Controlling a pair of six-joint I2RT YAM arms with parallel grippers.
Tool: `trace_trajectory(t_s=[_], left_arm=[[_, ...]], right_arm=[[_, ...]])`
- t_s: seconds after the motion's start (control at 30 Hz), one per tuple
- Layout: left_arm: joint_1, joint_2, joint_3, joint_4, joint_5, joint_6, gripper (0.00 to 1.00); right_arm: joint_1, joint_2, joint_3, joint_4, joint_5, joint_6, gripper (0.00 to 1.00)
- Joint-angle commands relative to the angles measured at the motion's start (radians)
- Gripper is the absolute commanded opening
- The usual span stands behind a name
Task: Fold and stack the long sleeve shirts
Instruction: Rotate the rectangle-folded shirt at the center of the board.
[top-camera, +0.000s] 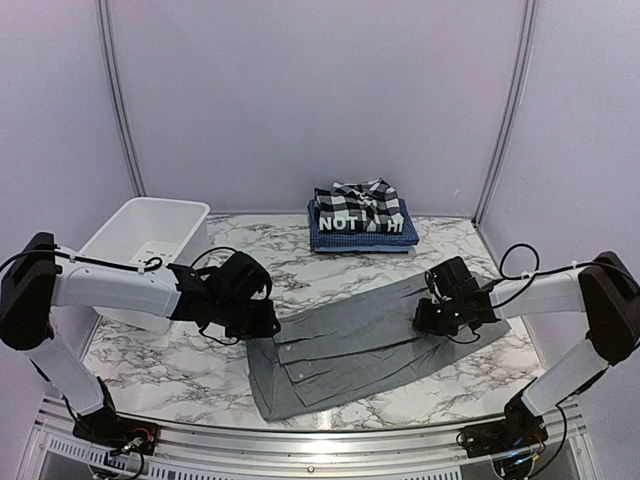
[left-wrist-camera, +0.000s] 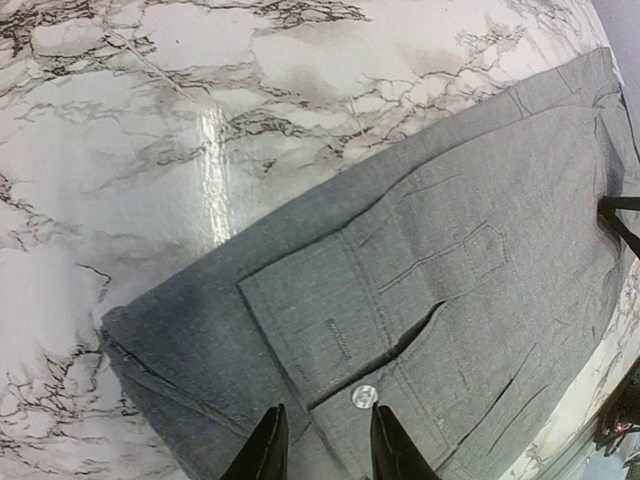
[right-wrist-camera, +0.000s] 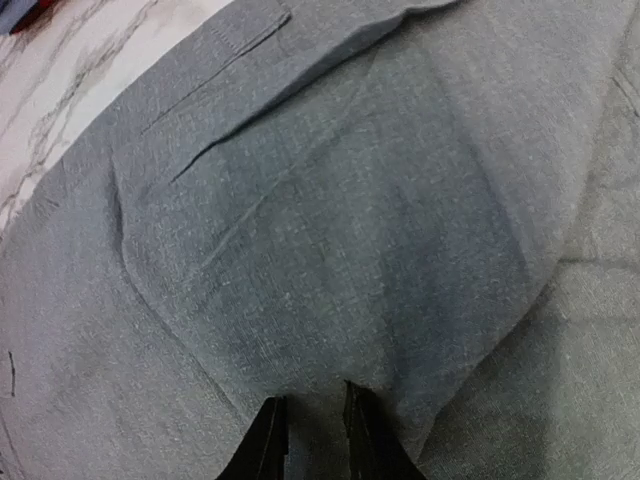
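Top external view: marble table (top-camera: 330, 270) fills the workspace, with pale walls behind it. Grey shirt (top-camera: 350, 350) is the biggest item. It lies spread flat at centre-front, running diagonally from near-left to far-right, partly folded so layered edges show along its near-left end. White tub (top-camera: 110, 240) sits at the far left, behind the left arm and well apart from the shirt.

Folded stack at far centre: plaid shirt (top-camera: 365, 195) on top, black shirt (top-camera: 345, 222) with white letters under it, blue checked shirt (top-camera: 330, 243) at the bottom. The stack is apart from the grey shirt, with bare marble between them.

Left gripper (top-camera: 262, 325) is at the grey shirt's left end, just above the cloth. Right gripper (top-camera: 430, 318) is at the shirt's far-right end, down on the cloth.

Left wrist: grey shirt (left-wrist-camera: 450, 260) lies flat, cuff and placket visible, marble above and to the left. Left gripper (left-wrist-camera: 325, 430) has its fingers (left-wrist-camera: 268, 445) close together just above the cloth, not pinching it. A small white button (left-wrist-camera: 365, 395) sits just beside the right-hand finger.

Right wrist: grey shirt (right-wrist-camera: 330, 200) fills nearly the whole view. Right gripper (right-wrist-camera: 312, 415) is part open at a raised ridge of the cloth, with creases running toward the tips.
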Motion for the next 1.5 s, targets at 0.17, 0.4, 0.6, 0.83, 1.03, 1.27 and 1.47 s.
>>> trace_trajectory(t_s=[0.17,0.4,0.6,0.83,1.03,1.27,1.47], left_arm=[[0.055,-0.016,0.041,-0.072,-0.003,0.108,0.3],[0.089,-0.004,0.062,-0.071,0.02,0.144,0.3],[0.1,-0.011,0.069,-0.071,0.024,0.167,0.3],[0.118,0.023,0.106,-0.07,0.048,0.221,0.32],[0.13,0.144,0.213,-0.089,0.076,0.265,0.33],[0.13,0.161,0.229,-0.094,0.096,0.273,0.33],[0.133,0.173,0.233,-0.099,0.091,0.275,0.33]], right_arm=[[-0.075,-0.037,-0.051,0.041,-0.015,0.069,0.25],[-0.141,-0.268,-0.046,-0.116,0.086,0.063,0.42],[-0.218,-0.312,-0.085,-0.142,0.096,0.05,0.42],[-0.339,-0.295,-0.103,-0.105,0.08,-0.004,0.43],[-0.406,-0.218,-0.13,-0.02,0.018,-0.012,0.44],[-0.543,-0.054,-0.052,0.04,-0.031,-0.081,0.44],[-0.64,0.164,0.15,0.023,-0.067,-0.149,0.45]])
